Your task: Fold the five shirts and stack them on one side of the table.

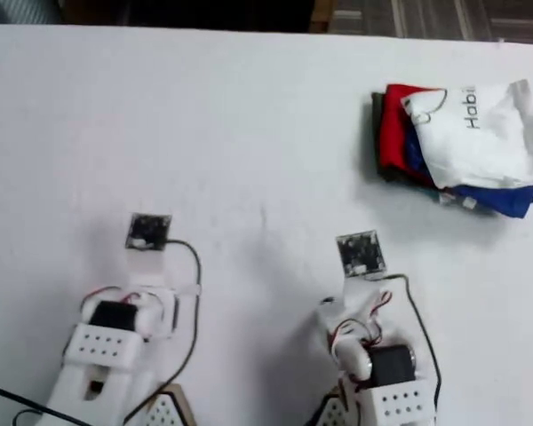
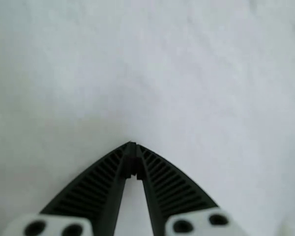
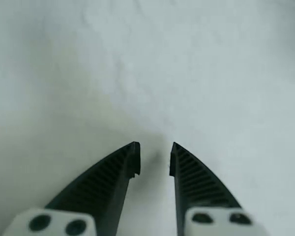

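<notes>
Left arm (image 1: 115, 342): positioned at the near edge of the table (image 1: 204, 115), with its wrist camera board (image 1: 148, 232) at the forward end.

Left gripper (image 2: 132, 147): fully closed. The two ribbed black fingers (image 2: 101, 184) meet at the tips with no gap and nothing is clamped between them. Bare white table surface (image 2: 147, 69) lies directly below and ahead of the tips.

Right arm (image 1: 377, 364): positioned beside the left arm at the near edge, with its own camera board (image 1: 361, 253) at the forward end.

Right gripper (image 3: 154, 150): partly open. A narrow gap separates the tips of the fingers (image 3: 196, 182), and the gap contains nothing. Bare table (image 3: 187, 73) lies below and ahead of it.

Stack of shirts (image 1: 462, 142): resting on the table ahead of the right gripper and off to its right side, well apart from it. It is farther still from the left gripper, ahead and well across to that gripper's right. Neither gripper touches it.

Stack composition:
- White shirt (image 1: 489, 133): on top, loosely folded.
- Red shirt (image 1: 395, 133): protrudes on the side toward the grippers' left.
- Blue shirt (image 1: 497, 200): protrudes along the edge nearest the arms.
- Dark shirt (image 1: 376, 133): shows as a thin strip at the left edge.

The exact number of layers cannot be determined.
</notes>
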You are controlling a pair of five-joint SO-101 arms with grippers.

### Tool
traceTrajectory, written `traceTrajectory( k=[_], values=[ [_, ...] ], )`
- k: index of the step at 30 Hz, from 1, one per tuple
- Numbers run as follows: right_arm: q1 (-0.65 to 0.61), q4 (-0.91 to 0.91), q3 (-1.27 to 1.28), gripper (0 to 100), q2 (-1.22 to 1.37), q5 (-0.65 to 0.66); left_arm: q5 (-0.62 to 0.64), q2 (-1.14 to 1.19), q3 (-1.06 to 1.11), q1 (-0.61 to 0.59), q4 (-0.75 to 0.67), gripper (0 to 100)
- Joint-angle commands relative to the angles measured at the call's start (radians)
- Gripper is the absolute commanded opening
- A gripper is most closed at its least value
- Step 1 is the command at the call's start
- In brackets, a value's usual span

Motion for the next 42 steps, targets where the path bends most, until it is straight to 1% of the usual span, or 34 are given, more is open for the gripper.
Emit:
traceTrajectory(
  k=[1,3,7,12,15,19,24,27,28,33,36,39,42],
  values=[
    [-0.012,-0.019,0.011,10.5,0.002,-0.015,-0.129,-0.003,-0.005,0.038,0.011,3],
    [-0.012,-0.019,0.011,10.5,0.002,-0.015,-0.184,-0.003,-0.015,0.051,0.011,3],
    [-0.012,-0.019,0.009,10.5,0.002,-0.009,-0.132,-0.003,-0.015,0.043,0.011,3],
    [-0.019,-0.019,0.009,10.8,0.002,-0.009,-0.133,-0.011,-0.042,0.046,0.041,2],
    [-0.019,-0.019,0.009,10.8,0.002,-0.009,-0.132,-0.069,-0.045,0.048,0.077,2],
    [-0.019,-0.019,0.009,10.8,0.002,-0.009,-0.130,-0.230,-0.051,0.043,0.143,2],
    [-0.019,-0.019,0.009,10.8,0.002,-0.009,-0.133,-0.548,-0.061,-0.008,0.183,3],
    [-0.019,-0.019,0.009,10.8,0.002,-0.009,-0.133,-0.755,0.013,0.011,0.255,3],
    [-0.019,-0.019,0.009,10.8,0.002,-0.009,-0.133,-0.792,0.036,0.011,0.262,3],
    [-0.019,-0.019,0.009,10.8,0.002,-0.009,-0.127,-0.747,0.139,0.005,0.216,3],
    [-0.010,-0.019,0.009,10.8,0.002,-0.009,-0.127,-0.753,0.176,0.003,0.236,3],
    [0.051,-0.019,0.009,10.8,0.002,-0.009,-0.132,-0.758,0.174,-0.012,0.304,3],
    [0.137,-0.019,0.009,10.8,0.002,-0.009,-0.132,-0.758,0.174,-0.034,0.308,3]
  ],
)
